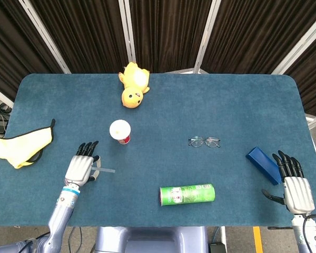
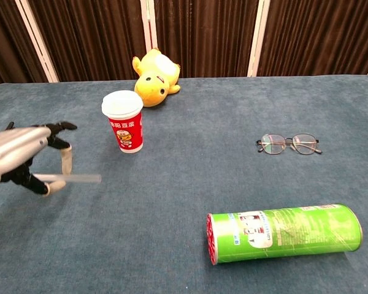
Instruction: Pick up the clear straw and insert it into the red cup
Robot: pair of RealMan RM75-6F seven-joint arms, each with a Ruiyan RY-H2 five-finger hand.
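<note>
The red cup point(image 1: 120, 132) with a white lid stands upright left of the table's middle, also in the chest view point(image 2: 124, 122). My left hand point(image 1: 81, 168) is in front of it and to its left, pinching the clear straw point(image 1: 106, 170) between thumb and a finger. In the chest view the straw point(image 2: 73, 178) lies level, lifted off the cloth, sticking out to the right of the left hand point(image 2: 21, 156). My right hand point(image 1: 296, 188) hovers over the near right corner with fingers spread and nothing in it.
A yellow plush toy point(image 1: 132, 84) lies behind the cup. Glasses point(image 1: 204, 142) lie at the middle right, a green can point(image 1: 187, 194) on its side near the front edge. A blue box point(image 1: 263, 165) sits by my right hand, a yellow cloth point(image 1: 21, 148) at the far left.
</note>
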